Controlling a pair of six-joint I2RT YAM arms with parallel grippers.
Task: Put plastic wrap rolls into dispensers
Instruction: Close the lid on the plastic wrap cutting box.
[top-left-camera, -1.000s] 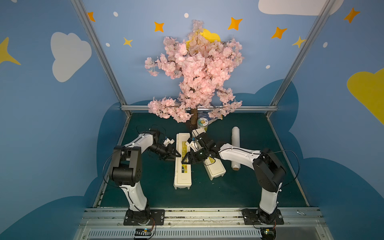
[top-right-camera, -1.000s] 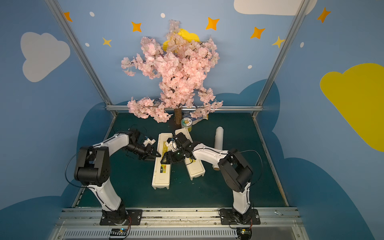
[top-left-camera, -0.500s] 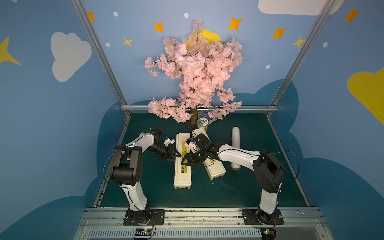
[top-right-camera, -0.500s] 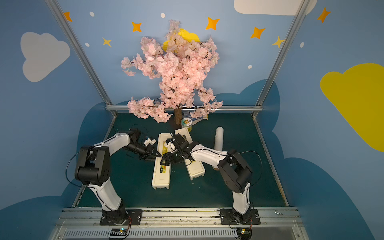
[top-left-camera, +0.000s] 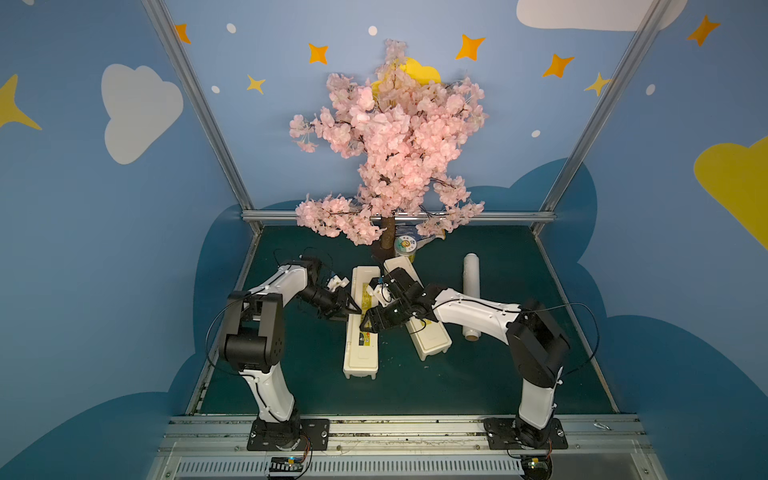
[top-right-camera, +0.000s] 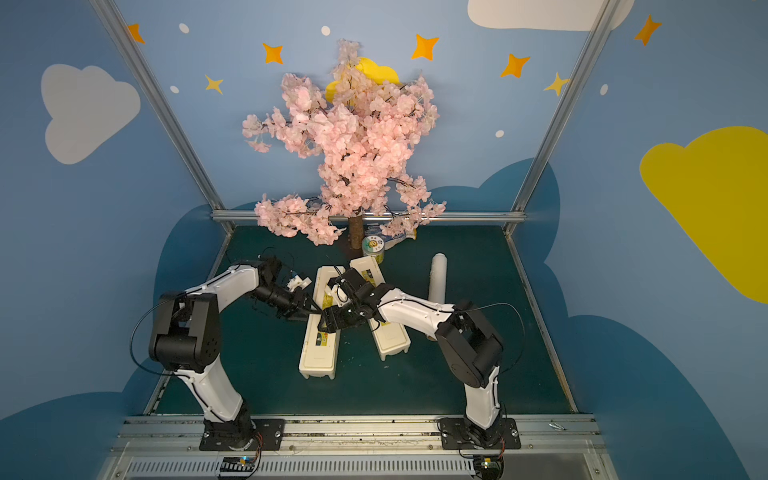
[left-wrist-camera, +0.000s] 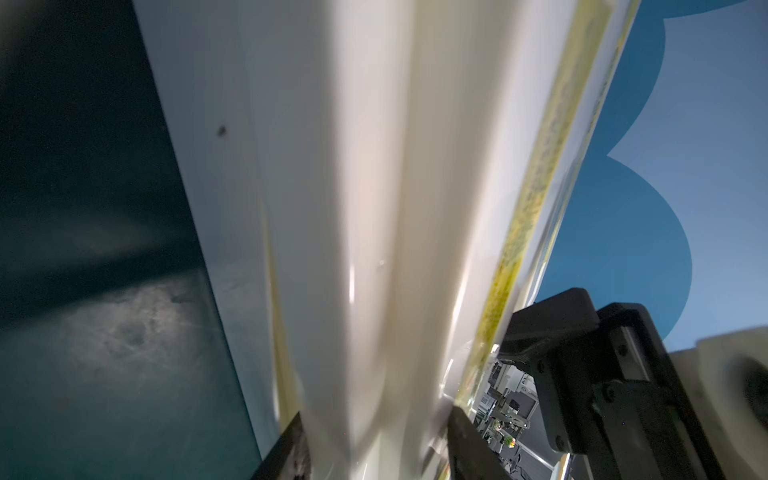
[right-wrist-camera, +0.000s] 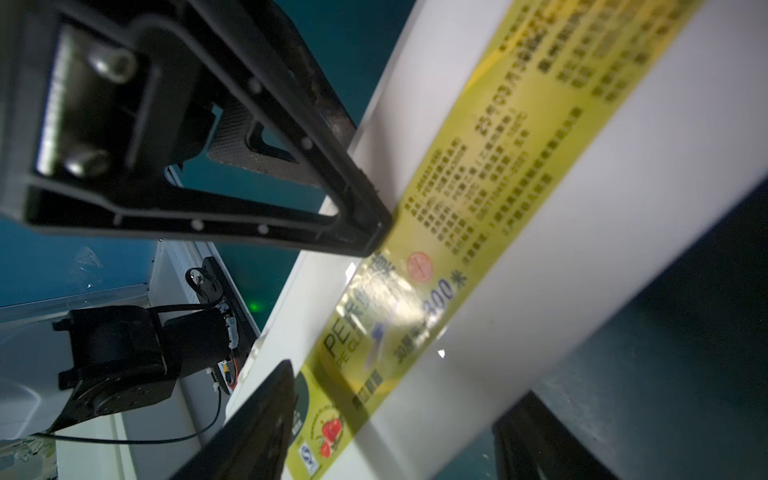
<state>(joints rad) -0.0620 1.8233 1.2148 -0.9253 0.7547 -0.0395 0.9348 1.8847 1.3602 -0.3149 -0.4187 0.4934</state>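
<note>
While the left claw eases wider, the right claw straddles the dispenser (both grips unclear).

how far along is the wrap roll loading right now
Done: nothing visibly loaded; the straight dispenser and angled dispenser look closed from above. In hand: left gripper and right gripper both sit at the straight dispenser's lid, grip unclear. Left: one plastic wrap roll lies on the mat; no second roll is visible.
</note>
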